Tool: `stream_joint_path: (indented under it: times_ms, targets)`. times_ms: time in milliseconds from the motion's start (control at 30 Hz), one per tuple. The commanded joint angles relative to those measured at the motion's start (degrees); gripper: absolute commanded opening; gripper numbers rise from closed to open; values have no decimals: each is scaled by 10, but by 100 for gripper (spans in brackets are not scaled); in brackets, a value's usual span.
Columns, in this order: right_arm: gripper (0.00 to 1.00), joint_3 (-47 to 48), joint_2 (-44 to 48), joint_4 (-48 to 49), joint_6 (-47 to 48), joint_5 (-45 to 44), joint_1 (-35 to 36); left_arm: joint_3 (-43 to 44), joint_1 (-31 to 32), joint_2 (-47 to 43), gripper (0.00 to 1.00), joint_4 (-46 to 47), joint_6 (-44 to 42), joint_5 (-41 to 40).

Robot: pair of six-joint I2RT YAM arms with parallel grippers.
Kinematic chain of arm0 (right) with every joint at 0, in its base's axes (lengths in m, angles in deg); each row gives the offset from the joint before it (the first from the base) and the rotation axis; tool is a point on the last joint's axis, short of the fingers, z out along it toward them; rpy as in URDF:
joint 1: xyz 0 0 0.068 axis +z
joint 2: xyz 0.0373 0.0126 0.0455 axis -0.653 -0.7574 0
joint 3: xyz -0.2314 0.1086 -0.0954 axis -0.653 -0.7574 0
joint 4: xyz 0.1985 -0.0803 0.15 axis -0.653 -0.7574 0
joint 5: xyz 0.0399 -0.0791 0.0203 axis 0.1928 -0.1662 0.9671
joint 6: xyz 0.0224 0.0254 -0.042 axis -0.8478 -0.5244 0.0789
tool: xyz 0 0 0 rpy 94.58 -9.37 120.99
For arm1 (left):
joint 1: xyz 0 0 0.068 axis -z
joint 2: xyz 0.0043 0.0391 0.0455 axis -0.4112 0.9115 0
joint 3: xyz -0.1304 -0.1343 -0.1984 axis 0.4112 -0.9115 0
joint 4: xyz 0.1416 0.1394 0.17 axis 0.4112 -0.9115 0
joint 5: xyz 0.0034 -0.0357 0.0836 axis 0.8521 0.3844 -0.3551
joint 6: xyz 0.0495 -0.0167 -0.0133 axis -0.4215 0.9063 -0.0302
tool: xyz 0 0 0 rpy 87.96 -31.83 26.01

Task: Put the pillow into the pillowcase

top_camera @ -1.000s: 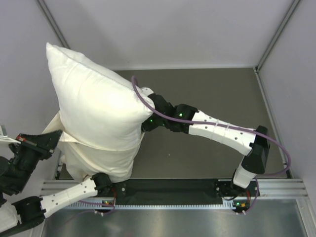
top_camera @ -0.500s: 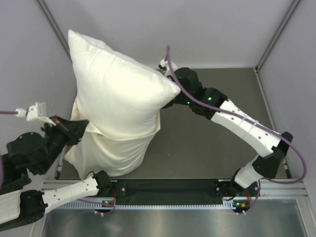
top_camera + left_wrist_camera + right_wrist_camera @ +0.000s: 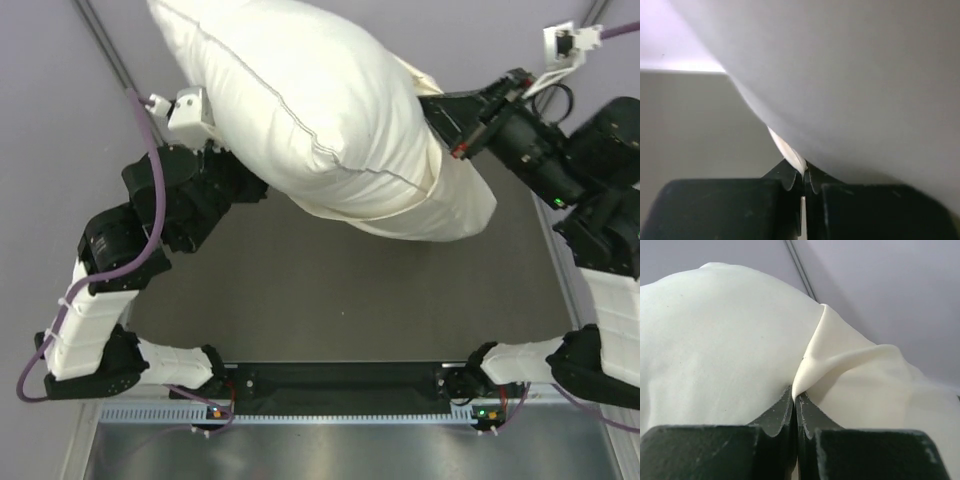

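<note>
Pillow (image 3: pixel 300 100) partly inside pillowcase (image 3: pixel 462 205), both lifted over worktop (image 3: pixel 330 300). Pillowcase edge clamped by right gripper (image 3: pixel 795 399); likely also by left gripper (image 3: pixel 803 174). Much pillow left uncovered.

Dark grey matte table (image 3: pixel 330 300), pale walls (image 3: pixel 50 150) on three sides. Metal rail (image 3: pixel 340 414) along its near edge, carrying both arm bases (image 3: pixel 215 385).

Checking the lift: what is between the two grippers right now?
The pillow, partly inside the pillowcase, fills the whole stretch from left gripper to right gripper, seen in the top view.
</note>
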Motion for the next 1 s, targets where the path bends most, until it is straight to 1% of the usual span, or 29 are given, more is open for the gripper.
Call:
stream_joint_path:
  times_ms: [0,33,67,100,133,167,233,267,300,333,367,400,433,467,500,533,567,633,667,700,733,767,800,833,867,900,933,967]
  targets:
    - [0,-44,27,2,8,-13,0,143,1,43,0,94,-65,16]
    - [0,-99,34,12,5,-17,-2,169,1,52,0,93,-73,18]
    - [0,-128,43,21,1,-17,-5,190,1,58,0,105,-93,19]
    - [0,-158,61,38,-12,1,-12,198,1,56,0,120,-101,18]
    - [0,-210,71,73,-20,12,-16,190,1,51,0,133,-109,8]
    - [0,-231,88,92,-29,25,-28,158,1,33,0,160,-120,0]
    - [0,-243,96,117,-54,64,-45,113,1,12,0,175,-121,-21]
    - [0,-232,95,120,-61,76,-61,56,1,-9,0,191,-115,-25]
    - [0,-218,92,121,-64,99,-67,26,1,-19,0,198,-109,-28]
    - [0,-178,88,123,-64,107,-72,-5,1,-28,0,207,-103,-30]
    - [0,-155,79,126,-64,112,-73,-67,1,-45,0,215,-89,-32]
    - [0,-132,73,129,-61,124,-73,-99,1,-53,0,243,-82,-27]
    - [0,-83,66,130,-61,128,-73,-128,1,-56,0,258,-75,-22]
    - [0,-60,55,128,-61,131,-73,-164,1,-51,0,266,-64,-9]
    - [0,-39,49,130,-59,136,-74,-170,1,-43,0,270,-59,-4]
    - [0,-8,45,129,-60,139,-73,-165,1,-32,0,266,-57,0]
    - [0,0,41,129,-60,140,-74,-136,1,-7,0,259,-57,7]
    - [0,-8,41,128,-61,145,-73,-77,1,20,0,228,-74,14]
    - [0,-25,54,129,-60,144,-74,16,1,51,0,213,-82,17]
    - [0,-71,59,131,-51,138,-73,73,1,71,0,196,-92,26]
    - [0,-101,68,133,-46,130,-73,138,1,93,0,152,-102,31]
    - [0,-133,89,138,-43,121,-75,284,1,144,0,129,-122,35]
    - [0,-194,98,143,-37,104,-77,352,1,166,0,108,-134,49]
    - [0,-222,106,155,-35,101,-78,395,1,177,0,102,-142,52]
    - [0,-246,117,161,-36,98,-84,377,1,153,0,141,-156,55]
    - [0,-284,120,166,-36,99,-88,332,1,125,0,174,-161,51]
    - [0,-297,121,173,-36,99,-92,277,1,93,0,208,-165,47]
    - [0,-306,123,176,-36,100,-98,186,1,43,0,257,-168,39]
